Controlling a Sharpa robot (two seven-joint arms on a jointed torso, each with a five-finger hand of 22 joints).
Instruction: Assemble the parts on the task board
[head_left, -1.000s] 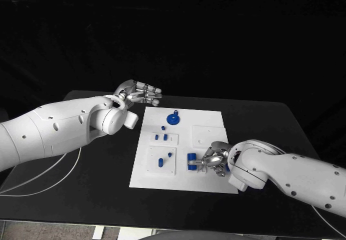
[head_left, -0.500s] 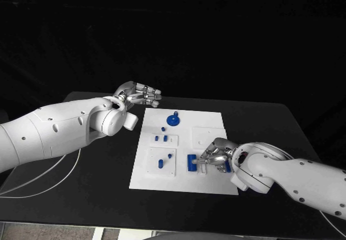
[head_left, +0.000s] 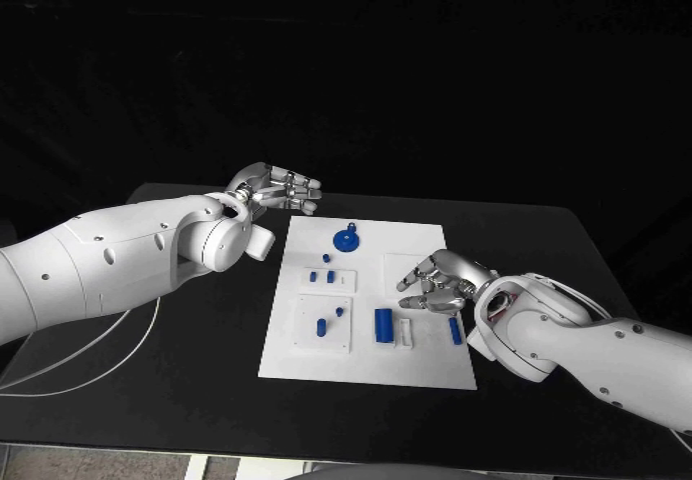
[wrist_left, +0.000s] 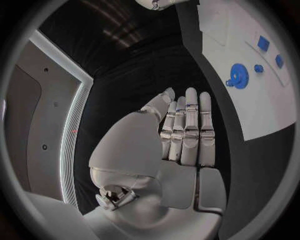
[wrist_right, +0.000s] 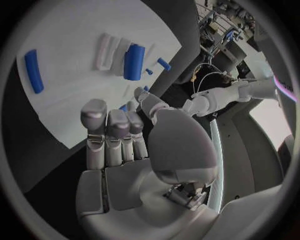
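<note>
right hand (head_left: 440, 279) of mine hangs over the board (head_left: 418, 365), near its right side, fingers loosely apart and holding nothing; the wrist view shows the same hand (wrist_right: 134, 150) with fingers bent and side by side, palm bare. just in front of it lie a blue block (head_left: 384, 325), a white strip (head_left: 408, 332) beside that, and a blue bar (head_left: 456, 331) further right, all flat on the board and apart from my fingers. my left hand (head_left: 274, 188) floats off the board's far left corner, fingers gently curled, nothing in it. a blue gear (head_left: 348, 238) sits at the board's far end, with small blue pegs (head_left: 326, 274) nearer the middle.
</note>
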